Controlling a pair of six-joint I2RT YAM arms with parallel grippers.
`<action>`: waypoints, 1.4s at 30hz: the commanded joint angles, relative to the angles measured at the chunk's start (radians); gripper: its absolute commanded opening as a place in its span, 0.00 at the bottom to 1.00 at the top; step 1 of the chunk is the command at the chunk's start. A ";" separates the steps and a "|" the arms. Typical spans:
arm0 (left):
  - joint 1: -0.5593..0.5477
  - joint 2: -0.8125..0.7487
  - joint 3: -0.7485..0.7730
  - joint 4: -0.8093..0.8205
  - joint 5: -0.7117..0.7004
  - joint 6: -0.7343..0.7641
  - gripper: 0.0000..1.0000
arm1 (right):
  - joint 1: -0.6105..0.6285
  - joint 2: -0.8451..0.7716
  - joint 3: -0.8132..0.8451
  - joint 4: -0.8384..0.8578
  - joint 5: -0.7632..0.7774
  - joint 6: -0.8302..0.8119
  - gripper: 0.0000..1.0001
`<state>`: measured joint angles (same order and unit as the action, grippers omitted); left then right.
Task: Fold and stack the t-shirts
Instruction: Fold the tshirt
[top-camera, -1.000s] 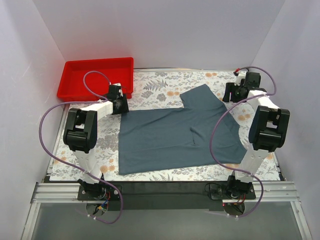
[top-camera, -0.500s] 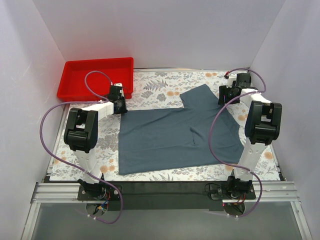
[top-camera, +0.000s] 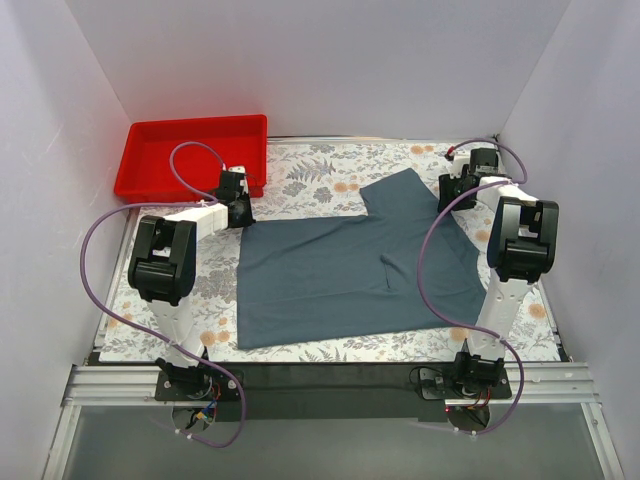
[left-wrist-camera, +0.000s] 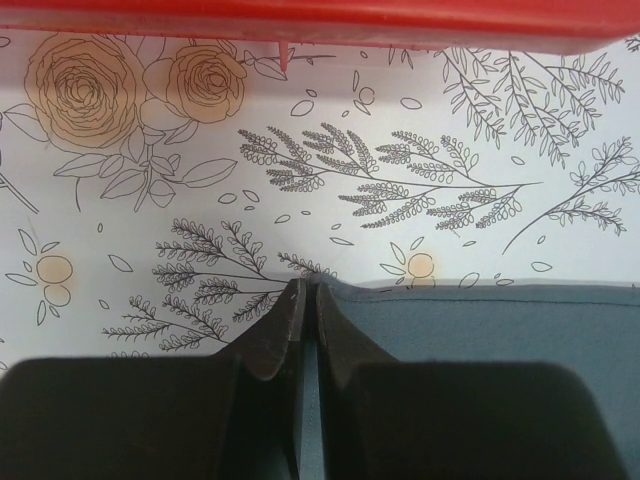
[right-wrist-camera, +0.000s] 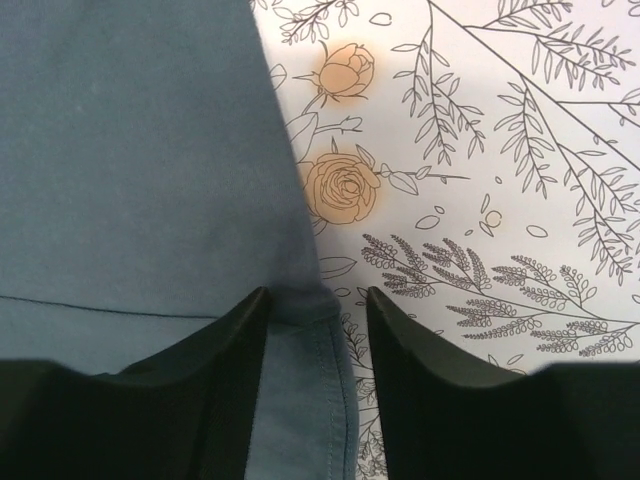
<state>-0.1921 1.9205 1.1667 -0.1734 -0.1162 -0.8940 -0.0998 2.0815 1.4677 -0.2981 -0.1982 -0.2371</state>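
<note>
A slate blue-grey t-shirt (top-camera: 350, 270) lies flat and spread on the floral table cloth. My left gripper (top-camera: 241, 213) is at the shirt's far left corner. In the left wrist view its jaws (left-wrist-camera: 304, 292) are shut on the shirt's hemmed edge (left-wrist-camera: 480, 330), which runs up between them. My right gripper (top-camera: 449, 192) is at the shirt's far right edge. In the right wrist view it (right-wrist-camera: 317, 298) is open, its fingers straddling the shirt's stitched hem (right-wrist-camera: 310, 380) where the cloth (right-wrist-camera: 140, 150) lies flat.
A red tray (top-camera: 190, 155) stands at the back left, just beyond my left gripper; its rim (left-wrist-camera: 320, 22) fills the top of the left wrist view. White walls enclose the table on three sides. Purple cables loop over both arms.
My right gripper has moved down onto the shirt's far right edge. The left gripper and the shirt have stayed in place.
</note>
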 joint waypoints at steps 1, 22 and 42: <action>-0.006 0.037 -0.024 -0.064 0.000 0.003 0.03 | 0.003 0.014 0.022 -0.022 -0.024 -0.018 0.40; 0.014 -0.028 -0.009 -0.048 -0.092 -0.040 0.00 | -0.003 0.014 0.111 -0.030 0.022 0.002 0.01; 0.069 -0.060 -0.032 0.008 0.015 -0.013 0.00 | -0.032 0.038 0.114 -0.029 -0.020 0.027 0.01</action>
<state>-0.1383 1.8992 1.1454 -0.1726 -0.1345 -0.9348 -0.1181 2.1143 1.5394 -0.3416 -0.2039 -0.2123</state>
